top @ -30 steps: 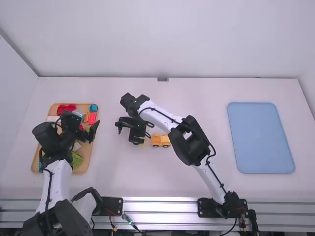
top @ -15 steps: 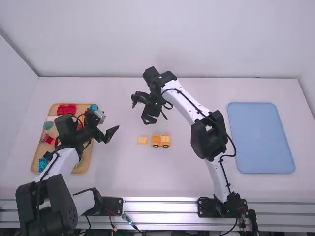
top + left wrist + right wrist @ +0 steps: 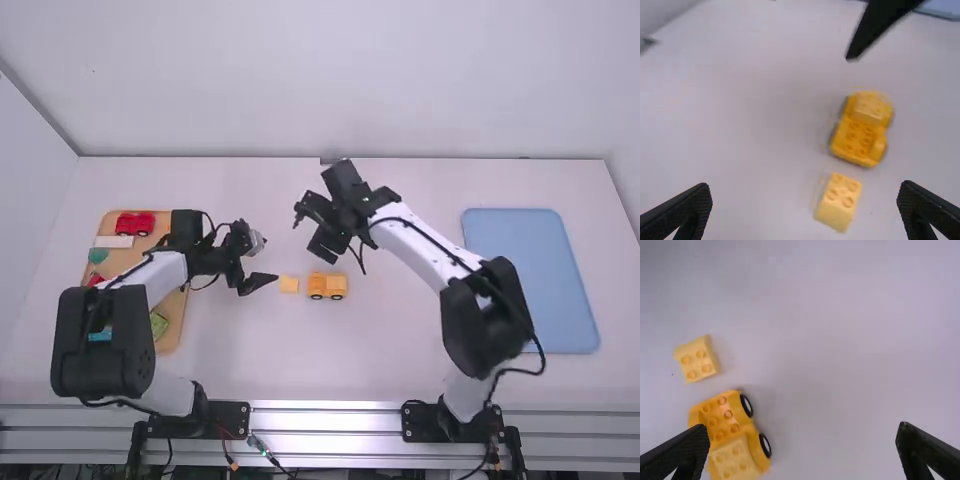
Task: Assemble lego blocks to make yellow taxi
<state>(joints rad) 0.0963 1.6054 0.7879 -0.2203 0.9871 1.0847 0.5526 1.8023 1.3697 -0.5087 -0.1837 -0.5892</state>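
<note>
On the table, the orange-yellow car base [image 3: 327, 286] stands on its wheels, with a paler yellow block on top at one end. Just left of it, apart, lies a small pale yellow block [image 3: 289, 284]. My left gripper [image 3: 262, 264] hovers left of that block, and my right gripper [image 3: 308, 232] is above and beyond the car. In the left wrist view, the open left gripper [image 3: 805, 207] has the small block [image 3: 838, 201] below, with the car [image 3: 861, 129] farther off. In the right wrist view, the right gripper [image 3: 804, 447] is open, the car [image 3: 730, 435] near one finger.
At the far left, a wooden tray [image 3: 172, 335] holds a red wheeled piece [image 3: 135, 223], a white brick [image 3: 113, 241] and several coloured blocks, partly under the left arm. A blue tray [image 3: 530, 280] lies at the right. Both grippers are close to each other.
My left gripper has moved right, from over the wooden tray to near the small block. The right gripper has swung away and rightward, uncovering the small block, then come back slightly toward the car.
</note>
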